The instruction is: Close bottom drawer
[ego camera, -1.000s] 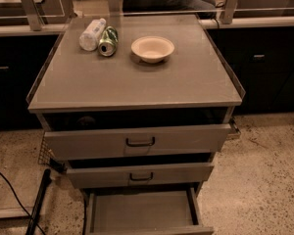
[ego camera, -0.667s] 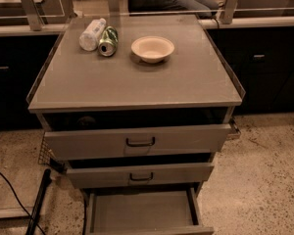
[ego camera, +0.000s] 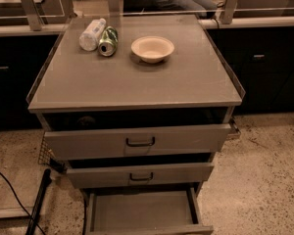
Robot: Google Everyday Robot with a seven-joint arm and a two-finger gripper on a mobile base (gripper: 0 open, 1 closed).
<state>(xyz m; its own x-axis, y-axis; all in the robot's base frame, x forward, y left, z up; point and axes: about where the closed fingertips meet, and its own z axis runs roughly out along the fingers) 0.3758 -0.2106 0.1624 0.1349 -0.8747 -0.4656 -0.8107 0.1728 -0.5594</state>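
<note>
Grey metal bottom drawer (ego camera: 142, 210) stands pulled out, its plain grey inside showing.
It sits lowest in the grey metal cabinet (ego camera: 137, 77), below the mid-width grey drawer (ego camera: 176, 173); the gripper lies outside the camera's view, so its state cannot be told.

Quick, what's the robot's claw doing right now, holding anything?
Gripper: not in the picture, so its state cannot be told; nothing touches the open bottom drawer.

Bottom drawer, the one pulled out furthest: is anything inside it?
The bottom drawer shows only a bare grey floor. Its rear part lies hidden under the middle drawer, so something could sit there unseen. The gripper is not in view.
</note>
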